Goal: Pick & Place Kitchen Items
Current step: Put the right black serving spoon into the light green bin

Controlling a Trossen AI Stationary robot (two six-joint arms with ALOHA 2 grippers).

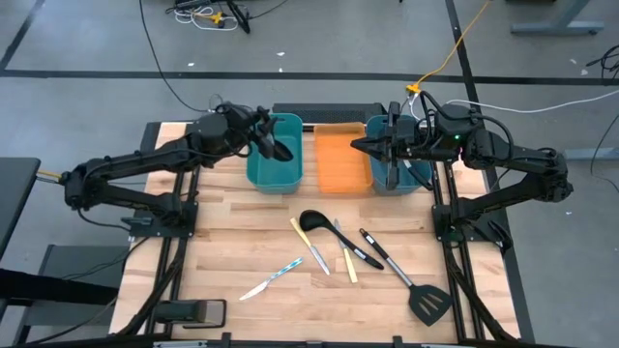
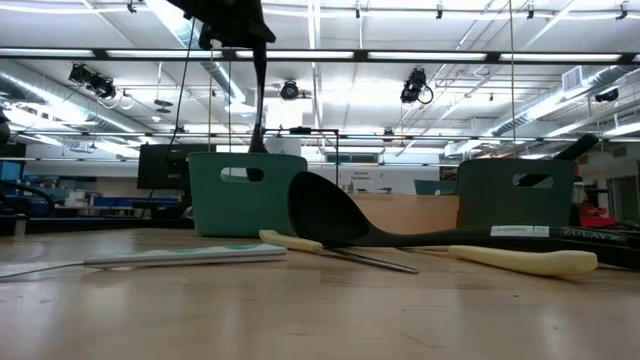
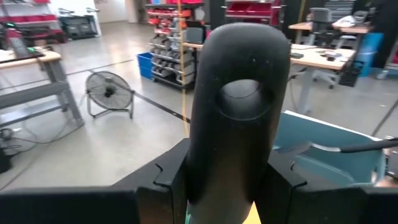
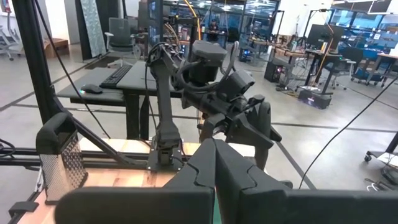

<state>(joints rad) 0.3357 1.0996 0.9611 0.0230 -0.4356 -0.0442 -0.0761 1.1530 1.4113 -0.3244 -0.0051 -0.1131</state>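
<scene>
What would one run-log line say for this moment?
left gripper: holding black utensil above left teal bin | right gripper: shut, empty, over right bin

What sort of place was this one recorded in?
Likely a robotics lab or workshop: a wooden worktable, exposed ducts and strip lights overhead, desks with chairs and a floor fan beyond.

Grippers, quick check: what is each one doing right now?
Left gripper: shut on a black utensil, held over the left teal bin.
Right gripper: shut, nothing held, above the orange tray.
</scene>
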